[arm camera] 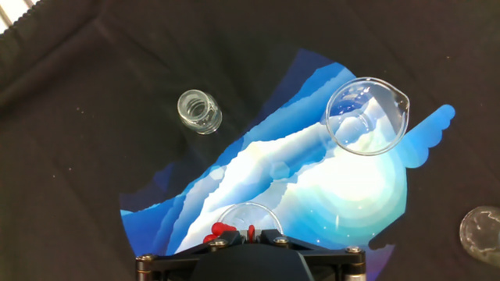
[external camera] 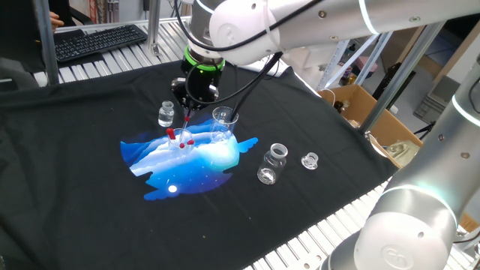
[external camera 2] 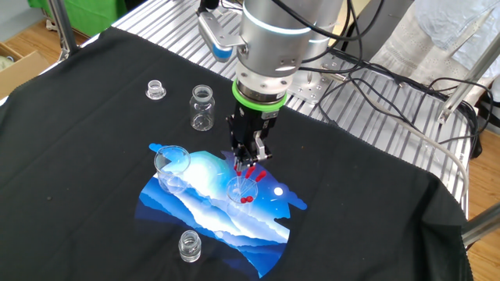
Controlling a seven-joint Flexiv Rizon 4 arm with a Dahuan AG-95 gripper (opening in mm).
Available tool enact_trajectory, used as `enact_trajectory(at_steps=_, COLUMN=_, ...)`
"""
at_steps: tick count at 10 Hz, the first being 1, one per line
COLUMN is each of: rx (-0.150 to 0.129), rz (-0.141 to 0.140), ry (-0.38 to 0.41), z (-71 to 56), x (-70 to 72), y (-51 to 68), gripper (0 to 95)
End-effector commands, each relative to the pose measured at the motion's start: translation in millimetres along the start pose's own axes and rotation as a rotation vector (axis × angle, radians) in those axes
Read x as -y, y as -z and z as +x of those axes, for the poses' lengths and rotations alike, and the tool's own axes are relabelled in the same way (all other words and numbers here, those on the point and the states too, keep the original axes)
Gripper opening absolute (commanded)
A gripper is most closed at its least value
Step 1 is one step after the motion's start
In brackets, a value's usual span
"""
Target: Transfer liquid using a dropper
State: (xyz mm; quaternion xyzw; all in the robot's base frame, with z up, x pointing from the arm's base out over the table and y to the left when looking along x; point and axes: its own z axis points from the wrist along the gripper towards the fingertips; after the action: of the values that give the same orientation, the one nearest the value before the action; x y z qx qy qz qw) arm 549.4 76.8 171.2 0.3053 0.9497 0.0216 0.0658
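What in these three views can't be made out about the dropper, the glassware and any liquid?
- Dropper: the tube is not traceable in the hand view; only red shows there below the shut pincer, whose body cuts it off.
- Liquid: none can be made out in the near beaker or far beaker; clear glass over the blue print.
- Jar: cut off by the hand view's right edge.
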Motion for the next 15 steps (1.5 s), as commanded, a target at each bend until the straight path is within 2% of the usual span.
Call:
enact_trajectory(at_steps=1, rx=-0.003, rz=0.002, ry=-0.007, z=0.4, x=0.4, y=0.5, gripper=19.0)
enact_trajectory(at_steps=5, rx=-0.015, rz=0.005, ry=-0.011, z=0.4, x=0.3, y=0.6, gripper=19.0)
enact_trajectory(at_steps=7, rx=-0.061, rz=0.022, ry=0.026, z=0.3, x=0.3, y=0.6, gripper=19.0)
enact_trajectory(at_steps=8, rx=-0.132, rz=0.028, ry=0.045, z=-1.1, x=0.1, y=0.9, gripper=19.0)
enact_trajectory(at_steps=9, rx=-0.18, rz=0.033, ry=0.058, z=-2.4, x=-0.2, y=1.9, gripper=19.0)
enact_trajectory(at_steps=10, rx=-0.239, rz=0.06, ry=0.111, z=-5.3, x=1.3, y=3.7, gripper=0.0)
enact_trajectory(at_steps=11, rx=-0.273, rz=0.044, ry=0.147, z=-10.7, x=4.7, y=5.1, gripper=0.0)
enact_trajectory(at_steps=12, rx=-0.33, rz=0.021, ry=0.214, z=-23.8, x=16.5, y=11.3, gripper=0.0)
enact_trajectory(at_steps=13, rx=-0.349, rz=0.004, ry=0.279, z=-33.6, x=29.8, y=16.9, gripper=0.0)
enact_trajectory(at_steps=15, rx=-0.341, rz=0.002, ry=0.409, z=-45.9, x=51.9, y=25.3, gripper=0.0)
